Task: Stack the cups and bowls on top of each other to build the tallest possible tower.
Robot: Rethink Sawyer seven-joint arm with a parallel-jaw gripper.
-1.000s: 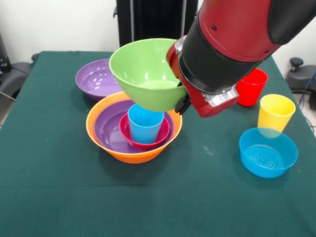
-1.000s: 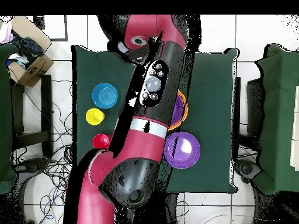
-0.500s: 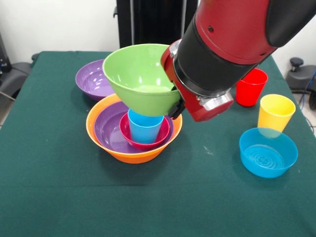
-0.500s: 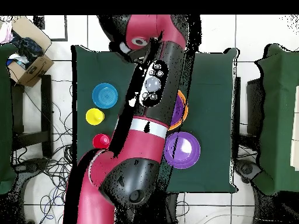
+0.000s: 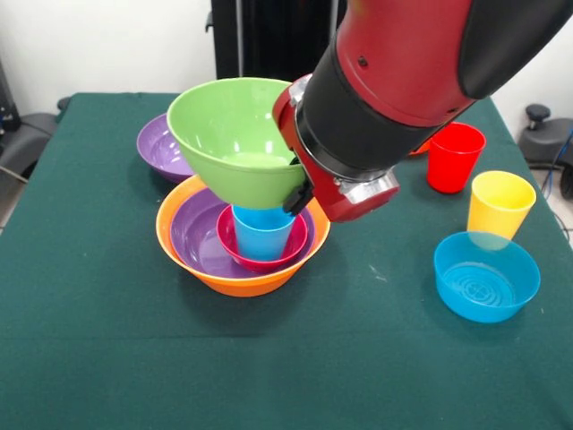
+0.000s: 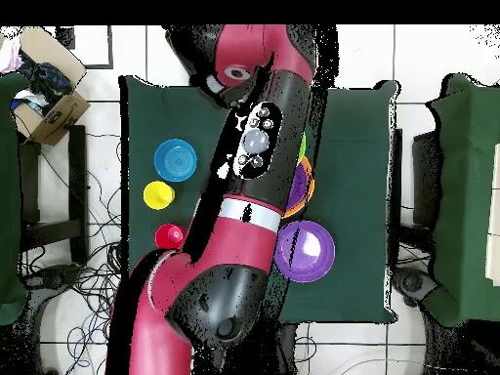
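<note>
Green bowl point(image 5: 235, 134) gripped at its rim by the hand point(image 5: 303, 188), over the blue cup point(image 5: 262, 235).

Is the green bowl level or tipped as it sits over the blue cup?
Tipped. The green bowl leans with its opening toward the camera, its base right above the blue cup; whether they touch is unclear.

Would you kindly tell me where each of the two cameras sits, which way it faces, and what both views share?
Front view: across the table from the robot, looking at the tower; the arm's red and black wrist shows, with the gripper at the lime green bowl.
Overhead view: above the table, looking straight down; part of the arm shows, hiding the gripper.
Shared: red cup, yellow cup, small blue bowl.
</note>
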